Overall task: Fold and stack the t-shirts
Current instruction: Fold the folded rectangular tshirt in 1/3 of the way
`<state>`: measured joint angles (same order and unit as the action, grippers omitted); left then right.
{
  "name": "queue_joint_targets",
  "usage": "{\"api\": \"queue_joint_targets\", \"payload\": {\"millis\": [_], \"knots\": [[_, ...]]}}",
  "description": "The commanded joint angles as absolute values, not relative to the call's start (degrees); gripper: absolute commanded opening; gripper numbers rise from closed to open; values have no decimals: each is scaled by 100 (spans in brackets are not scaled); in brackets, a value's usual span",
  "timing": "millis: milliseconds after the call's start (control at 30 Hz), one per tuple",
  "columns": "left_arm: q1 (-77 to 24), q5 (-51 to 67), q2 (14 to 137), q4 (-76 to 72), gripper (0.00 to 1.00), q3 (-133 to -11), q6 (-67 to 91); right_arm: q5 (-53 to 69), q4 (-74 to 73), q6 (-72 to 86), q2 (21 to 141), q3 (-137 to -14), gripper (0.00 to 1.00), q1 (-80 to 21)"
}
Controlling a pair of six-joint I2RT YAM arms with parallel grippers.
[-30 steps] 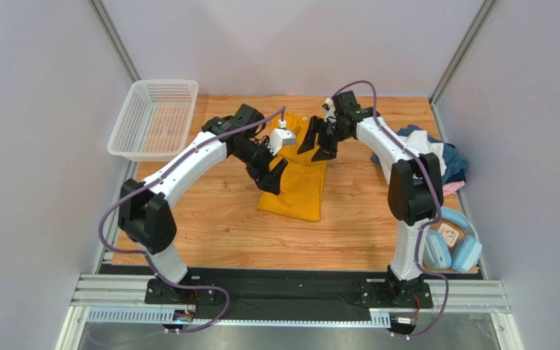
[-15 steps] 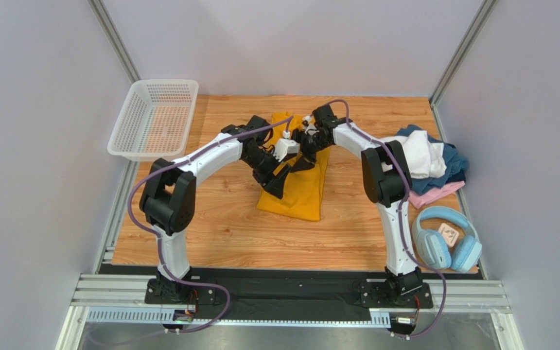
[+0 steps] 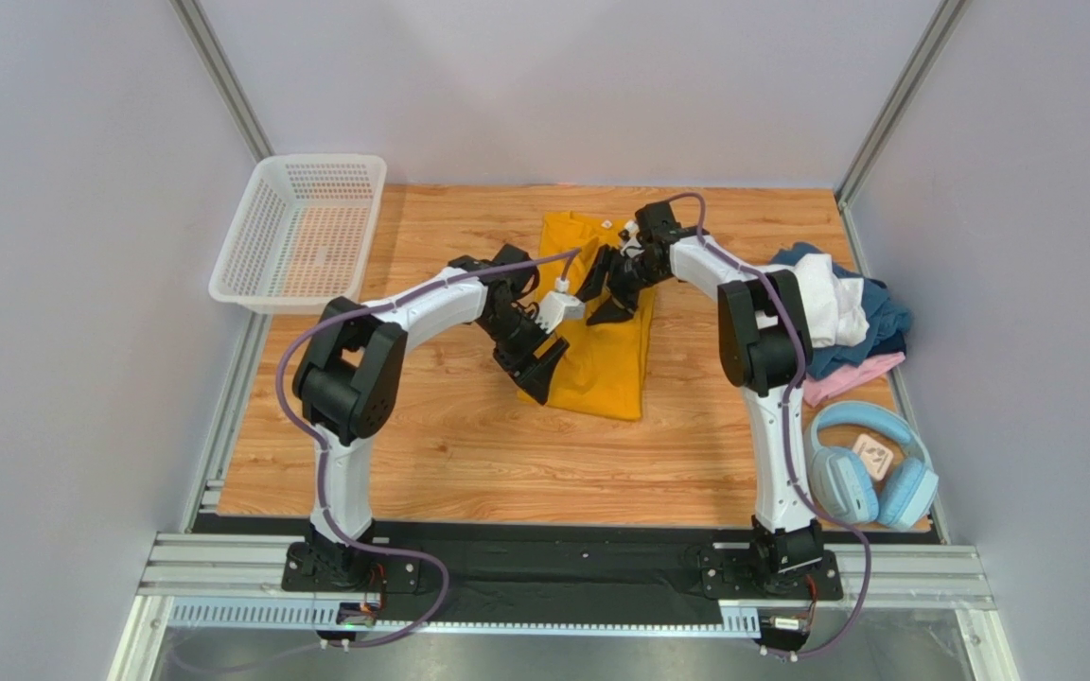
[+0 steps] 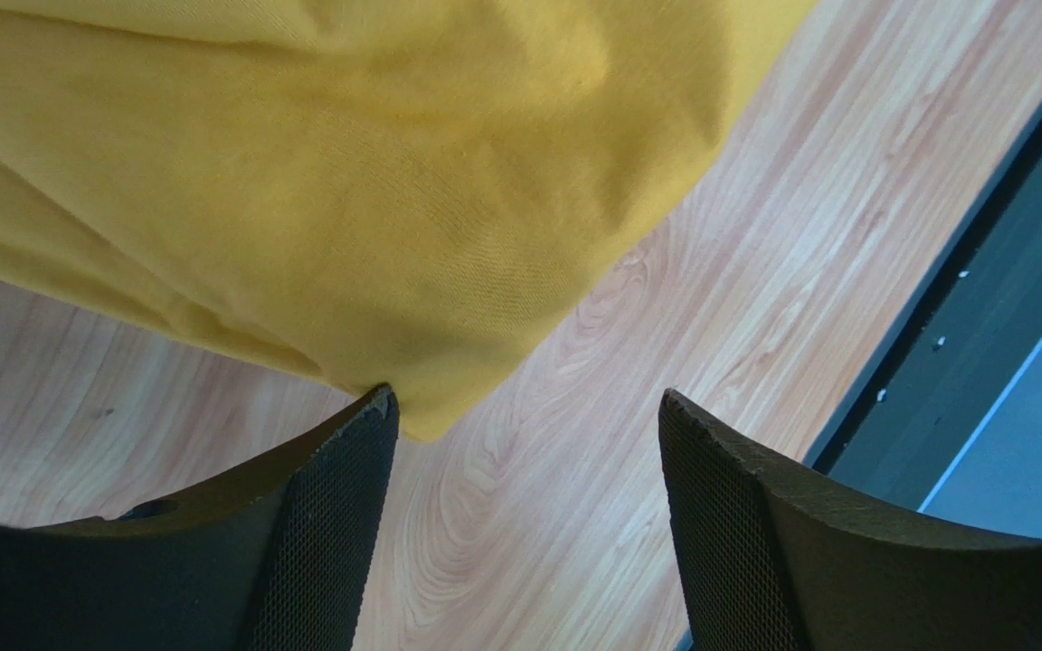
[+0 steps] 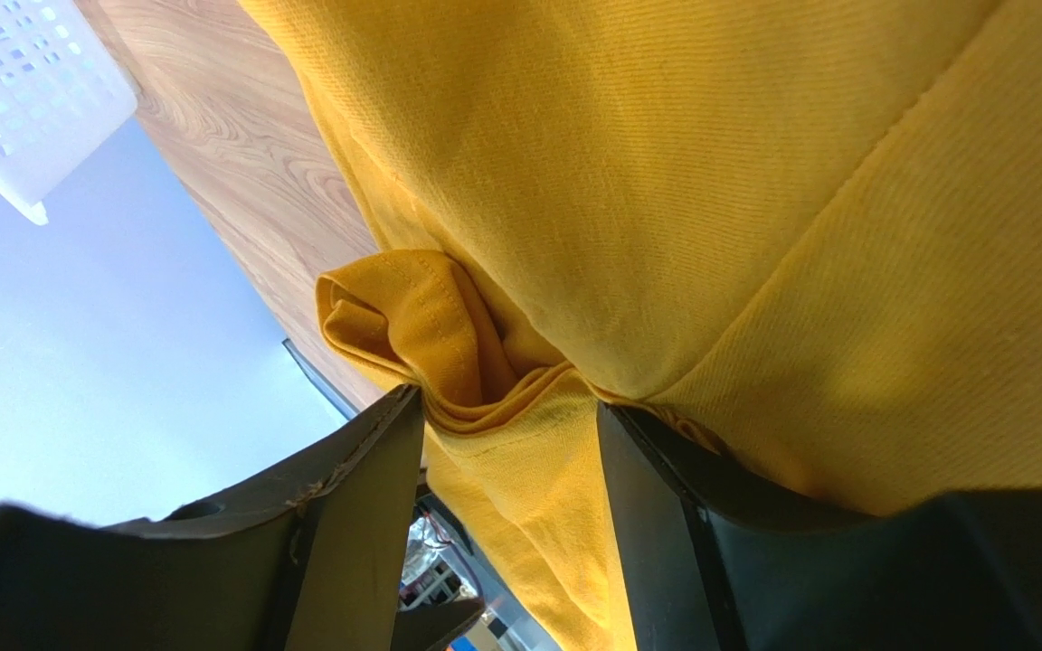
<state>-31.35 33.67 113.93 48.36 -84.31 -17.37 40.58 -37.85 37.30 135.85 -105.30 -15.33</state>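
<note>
So, biggest thing first: on the wooden table (image 3: pixel 423 454) both arms have swung in compared with a second ago. Back then they were spread over the far end of the mustard-yellow shirt (image 3: pixel 608 355); now they're tucked in low over its middle, and the left elbow has pulled in farther from the near edge. The shirt itself has slid a bit toward the right side, and its far end, which was hidden under the wrists half a second ago, is showing again. It looks like they're mid-fold or straightening a half-folded shirt, not stacking yet. The pile of other tees (image 3: pixel 838 305) sits untouched at the right edge, so most of the job seems left. The yellow shirt lies in the centre of the table as a long narrow strip. Its long axis runs far to near, leaning slightly left at the near end, and what looks like the collar end points away from the bases. The right gripper (image 5: pixel 510 400) has a bunched fold of yellow cloth loose between its part-open fingers. The left gripper (image 4: pixel 527 407) is spread wide with only bare wood in the gap, and a shirt corner just brushes one fingertip.
</note>
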Motion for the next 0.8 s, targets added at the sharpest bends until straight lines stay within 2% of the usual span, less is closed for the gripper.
{"api": "queue_joint_targets", "payload": {"millis": [0, 133, 300, 433, 533, 667, 767], "knots": [[-3243, 3016, 11741, 4772, 75, -8411, -1951, 3234, -3612, 3568, 13799, -10449, 58, -1380], [-3243, 2628, 11857, 4851, 73, -8315, -2030, 3419, -3674, 3542, 13668, -10713, 61, -1380], [-3243, 2654, 11462, 4878, 72, -7928, -2065, 2980, -4473, 3164, 12729, -11022, 68, -1248], [-3243, 2672, 10927, 5027, 71, -7709, -2074, 2218, -4719, 2980, 11247, -10110, 71, -1152], [-3243, 2733, 10575, 5054, 71, -7541, -2022, 2066, -4729, 2900, 10201, -8890, 71, -1160], [-3243, 2821, 10459, 5124, 71, -7594, -1925, 2425, -4194, 3154, 8993, -6495, 71, -1318], [-3243, 2891, 10503, 5186, 71, -7673, -1872, 2768, -3850, 3270, 8570, -5584, 70, -1581]]}}
